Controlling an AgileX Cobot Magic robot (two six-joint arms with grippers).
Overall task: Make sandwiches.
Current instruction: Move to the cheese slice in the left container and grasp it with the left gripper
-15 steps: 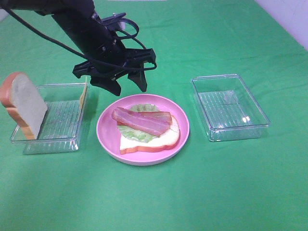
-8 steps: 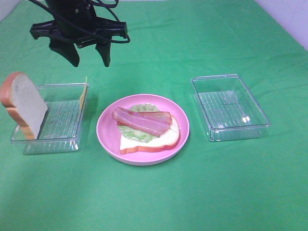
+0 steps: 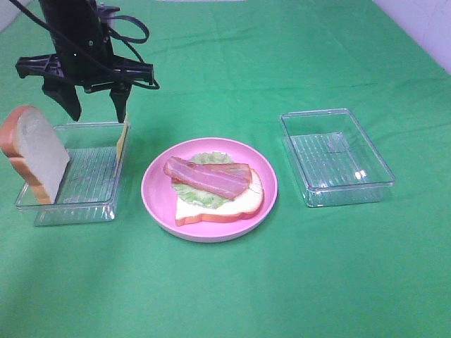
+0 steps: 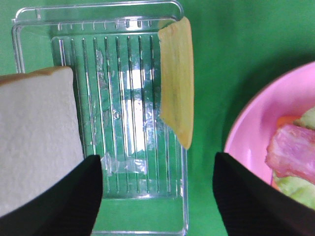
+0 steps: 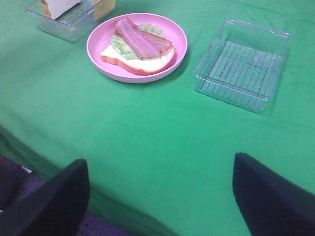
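So, you're about halfway: the round pink plate [image 3: 156,205], centre-left in the high view, holds a white bread slice [image 3: 220,210], pale green lettuce leaf [image 3: 192,195] and reddish-brown bacon strips [image 3: 208,177]. The thin yellow cheese slice [image 3: 122,141] and second bread slice [image 3: 39,151] lean in the clear plastic tray [image 3: 70,205] at left, under your left gripper [image 3: 97,117], jaws apart. Only the right wrist view shows the right gripper [image 5: 160,162], also spread.

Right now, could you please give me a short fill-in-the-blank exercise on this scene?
The reddish-brown bacon strips lie on the pale green lettuce leaf on the round ____ plate.
The thin yellow cheese slice leans inside the clear plastic tray on the exterior view's ____ side.
The left end effector hovers over that tray with its jaws ____.
Missing words: pink; left; open.
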